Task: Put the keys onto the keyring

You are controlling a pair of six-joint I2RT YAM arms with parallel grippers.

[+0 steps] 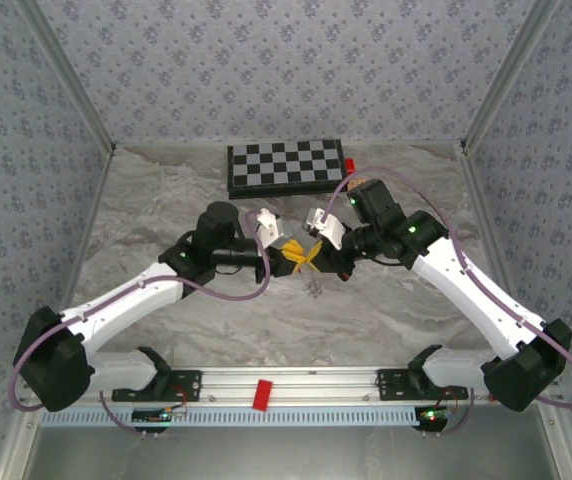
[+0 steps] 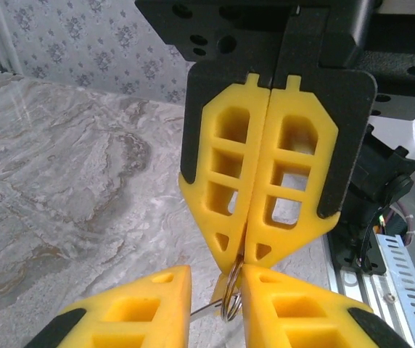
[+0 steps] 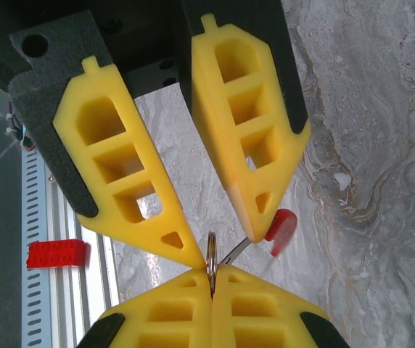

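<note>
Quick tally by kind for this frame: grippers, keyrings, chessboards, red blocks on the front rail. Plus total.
Grippers: 2, the left gripper and the right gripper
Keyring: 1, pinched in the right gripper's fingers
Chessboard: 1
Red block on the rail: 1
Total: 5

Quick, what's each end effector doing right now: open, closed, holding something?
Left end effector: open, fingertips apart beside the keyring; whether it grips anything cannot be told.
Right end effector: closed, pinching the keyring.
</note>
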